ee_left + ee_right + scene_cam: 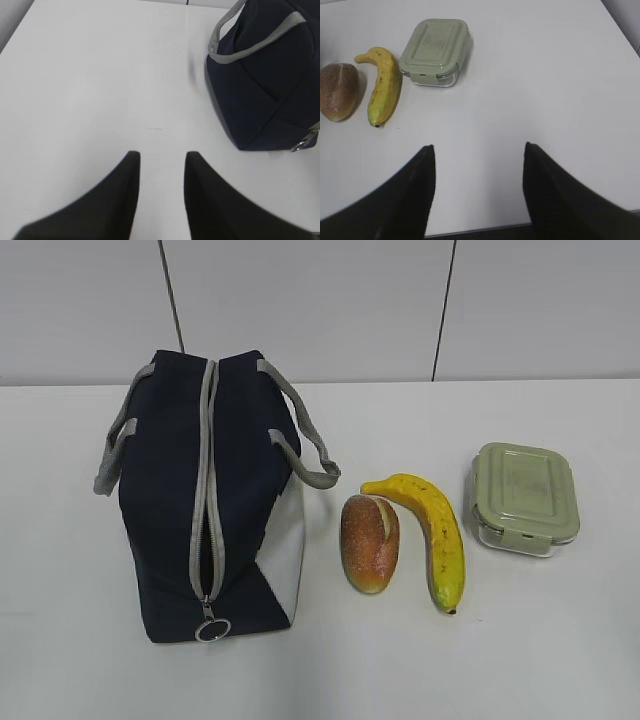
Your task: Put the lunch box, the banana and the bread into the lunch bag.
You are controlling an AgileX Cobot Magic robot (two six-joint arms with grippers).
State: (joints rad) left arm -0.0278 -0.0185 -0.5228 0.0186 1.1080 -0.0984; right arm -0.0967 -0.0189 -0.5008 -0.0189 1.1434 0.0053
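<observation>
A: Where does everything sit relative to the tall navy-blue fabric lunch bag (205,505) with the grey zipper?

B: The small oval golden-brown bread (369,543) lies just beside the bag's white side panel. The curved yellow banana (432,534) is just past it, seemingly touching the roll near its stem end. The clear lunch box (525,498) with the sage-green clip lid is farthest from the bag, apart from the banana. All rest on the white table (560,660).

A: And the pincers?

B: The left gripper (161,165) hangs near the bag's end, jaws parted a little, nothing between them. The right gripper (478,157) is spread wider, also empty, well short of the box.

A: How will they handle?

B: The box looks rigid and probably heaviest; grip across its short sides. The roll seems soft, so squeeze gently at its middle. The banana's skin may slip and bruise; take it mid-curve. The bag is floppy cloth, its zipper open.
</observation>
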